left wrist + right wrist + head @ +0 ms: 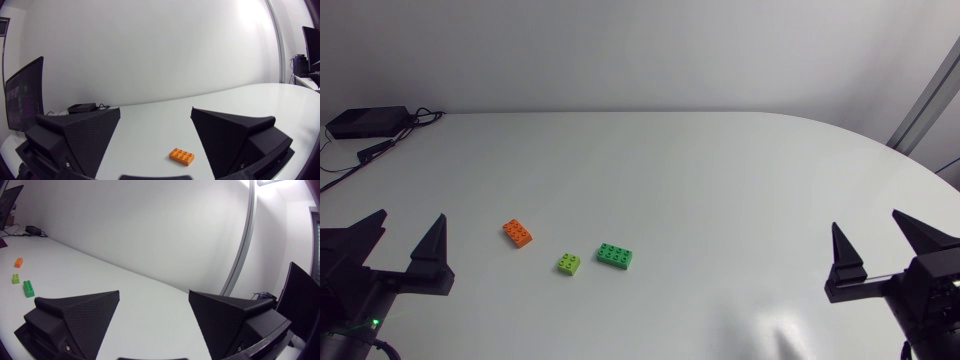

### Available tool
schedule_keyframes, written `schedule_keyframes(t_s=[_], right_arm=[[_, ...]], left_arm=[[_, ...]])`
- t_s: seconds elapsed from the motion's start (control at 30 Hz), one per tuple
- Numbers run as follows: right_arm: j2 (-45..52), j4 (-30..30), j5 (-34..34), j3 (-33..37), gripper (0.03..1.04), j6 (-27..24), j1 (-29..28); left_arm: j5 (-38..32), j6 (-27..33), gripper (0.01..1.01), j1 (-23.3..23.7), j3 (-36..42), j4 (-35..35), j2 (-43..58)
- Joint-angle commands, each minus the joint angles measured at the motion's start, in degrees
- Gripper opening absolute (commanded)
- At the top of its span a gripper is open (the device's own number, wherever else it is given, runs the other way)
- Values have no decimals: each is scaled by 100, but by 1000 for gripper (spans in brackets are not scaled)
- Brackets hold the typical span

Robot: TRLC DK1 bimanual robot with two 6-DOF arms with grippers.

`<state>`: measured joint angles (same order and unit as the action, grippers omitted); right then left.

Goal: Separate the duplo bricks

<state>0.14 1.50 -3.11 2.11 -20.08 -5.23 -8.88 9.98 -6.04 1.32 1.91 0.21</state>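
Three duplo bricks lie apart on the white table [720,180], left of the middle: an orange brick [517,233], a small lime brick [569,263] and a green brick [614,256]. My left gripper [410,228] stands open at the near left, a short way left of the orange brick. The left wrist view shows the orange brick [182,156] ahead of the left gripper [156,111], between its spread fingers but untouched. My right gripper [868,230] stands open at the near right, far from the bricks. In the right wrist view the orange [18,262], lime [16,279] and green [29,288] bricks lie far off beside the right gripper [154,293].
A black box [365,122] with cables sits at the table's far left corner; the left wrist view has the same black box [82,107] far ahead. The table's rounded edge curves along the far right.
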Motion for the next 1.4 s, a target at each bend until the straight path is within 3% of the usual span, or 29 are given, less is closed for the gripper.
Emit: schedule_keyframes(t_s=[0.0,0.13,0.33,1.37], right_arm=[[-76,-27,48,-237,995,162,40],[-67,-27,48,-246,995,443,75],[-67,-27,48,-237,995,461,119],[-49,-141,144,-220,995,469,146]], left_arm=[[62,-57,987,24,-150,2,-91],[62,-321,987,130,-150,-7,-73],[62,-558,987,235,-150,-33,-21],[62,-523,987,244,-150,-33,-82]])
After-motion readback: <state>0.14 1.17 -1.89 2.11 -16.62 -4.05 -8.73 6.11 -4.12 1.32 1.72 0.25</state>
